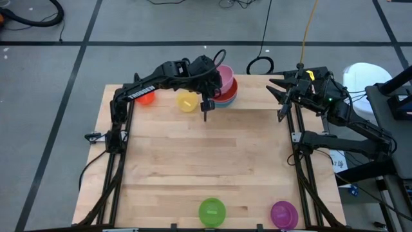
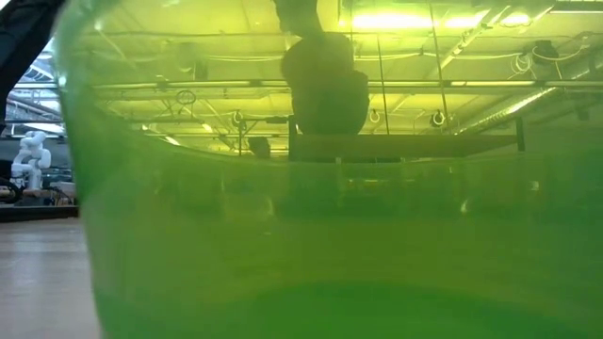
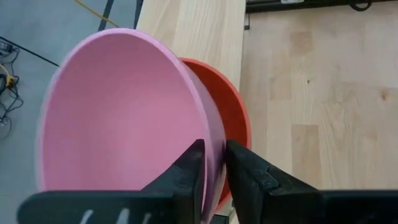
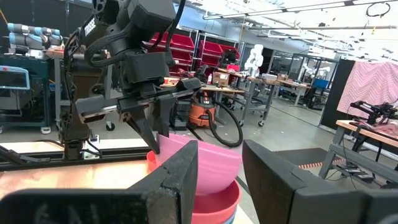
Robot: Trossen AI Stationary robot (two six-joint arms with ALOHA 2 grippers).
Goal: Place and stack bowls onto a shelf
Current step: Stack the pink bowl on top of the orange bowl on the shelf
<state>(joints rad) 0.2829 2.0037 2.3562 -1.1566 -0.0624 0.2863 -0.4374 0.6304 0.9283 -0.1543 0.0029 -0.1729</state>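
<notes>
Green round plastic bowl [image 1: 212, 211] and purple round plastic bowl [image 1: 284, 213] sit at the near edge of the light-wood tabletop [image 1: 206, 161], the green one filling the low view. At the far edge stand a yellow plastic bowl [image 1: 187, 101], an orange plastic bowl [image 1: 147, 97], and a stack with a pink plastic bowl [image 3: 124, 118] on top of a red plastic bowl [image 3: 233, 115]. Left gripper [image 3: 214, 165] has its fingers pinching the pink bowl's rim, one inside and one outside; right gripper [image 4: 217, 165] hovers at the far right corner, fingers spread, holding nothing.
</notes>
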